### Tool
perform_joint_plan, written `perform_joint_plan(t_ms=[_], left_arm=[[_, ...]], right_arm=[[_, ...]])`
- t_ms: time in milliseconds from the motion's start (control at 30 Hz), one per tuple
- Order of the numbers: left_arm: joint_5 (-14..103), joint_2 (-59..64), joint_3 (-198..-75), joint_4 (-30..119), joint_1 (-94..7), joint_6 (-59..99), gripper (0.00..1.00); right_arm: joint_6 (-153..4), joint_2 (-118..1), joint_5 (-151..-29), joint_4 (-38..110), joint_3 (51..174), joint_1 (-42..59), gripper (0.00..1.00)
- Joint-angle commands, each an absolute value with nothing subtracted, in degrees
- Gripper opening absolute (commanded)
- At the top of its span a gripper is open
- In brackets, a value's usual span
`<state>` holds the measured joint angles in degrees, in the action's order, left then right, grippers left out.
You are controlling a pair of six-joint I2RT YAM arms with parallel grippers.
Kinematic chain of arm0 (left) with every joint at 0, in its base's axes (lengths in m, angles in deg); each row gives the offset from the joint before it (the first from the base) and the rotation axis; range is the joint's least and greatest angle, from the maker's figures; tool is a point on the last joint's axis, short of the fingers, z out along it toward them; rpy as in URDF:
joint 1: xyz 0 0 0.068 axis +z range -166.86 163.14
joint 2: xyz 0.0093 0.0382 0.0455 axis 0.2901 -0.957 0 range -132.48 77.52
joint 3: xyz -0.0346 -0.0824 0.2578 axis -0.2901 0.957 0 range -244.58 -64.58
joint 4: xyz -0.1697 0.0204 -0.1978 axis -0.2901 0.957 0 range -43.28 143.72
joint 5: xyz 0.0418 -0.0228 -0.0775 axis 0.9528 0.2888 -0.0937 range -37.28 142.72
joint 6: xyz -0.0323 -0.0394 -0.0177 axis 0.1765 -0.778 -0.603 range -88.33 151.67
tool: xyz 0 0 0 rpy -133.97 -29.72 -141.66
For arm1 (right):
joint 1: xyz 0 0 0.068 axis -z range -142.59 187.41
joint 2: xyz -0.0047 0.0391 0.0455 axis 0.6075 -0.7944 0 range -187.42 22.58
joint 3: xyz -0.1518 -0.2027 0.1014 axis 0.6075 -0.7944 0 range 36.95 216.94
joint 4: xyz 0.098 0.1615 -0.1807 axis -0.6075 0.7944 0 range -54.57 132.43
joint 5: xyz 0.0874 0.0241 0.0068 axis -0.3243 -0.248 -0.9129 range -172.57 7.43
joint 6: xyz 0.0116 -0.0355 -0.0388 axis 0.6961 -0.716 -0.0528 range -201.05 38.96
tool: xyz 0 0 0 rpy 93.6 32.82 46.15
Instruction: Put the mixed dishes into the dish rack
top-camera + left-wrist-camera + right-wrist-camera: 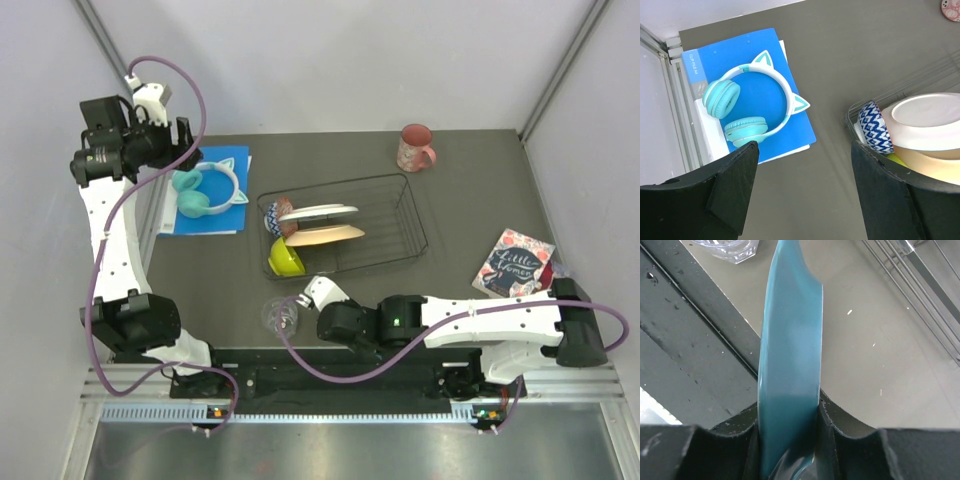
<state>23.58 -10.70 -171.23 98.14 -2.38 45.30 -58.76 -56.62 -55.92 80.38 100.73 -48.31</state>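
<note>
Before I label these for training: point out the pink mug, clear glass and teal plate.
pink mug [413, 150], top view, body.
clear glass [279, 316], top view, middle.
teal plate [790, 350], right wrist view, edge-on surface.

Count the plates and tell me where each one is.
3. The white plate and the cream plate lean in the dish rack; the teal plate is clamped in the right gripper. Another could hide behind them.
</note>
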Motion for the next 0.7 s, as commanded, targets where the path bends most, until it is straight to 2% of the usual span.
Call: perform_joint_plan(t_ms=[0,333,567,667], left_arm=[[22.58,-8.0,-170.4,95.59,-1.92,45.3,0.79],[22.58,-7.29,-168.82,94.8,-2.01,45.03,0.79],[22.93,-6.68,-167.41,93.92,-1.75,45.2,0.79],[23.02,-6.68,-166.97,93.66,-1.75,45.29,0.79]], right_arm=[[-57.75,-56.88,-56.92,85.08,100.84,-47.94,0.0],[-69.27,-48.79,-35.05,82.45,105.32,-50.66,0.0],[-71.29,-48.17,-35.02,79.81,106.11,-50.75,0.0],[-76.98,-48.44,-34.15,80.69,111.2,-51.01,0.0]])
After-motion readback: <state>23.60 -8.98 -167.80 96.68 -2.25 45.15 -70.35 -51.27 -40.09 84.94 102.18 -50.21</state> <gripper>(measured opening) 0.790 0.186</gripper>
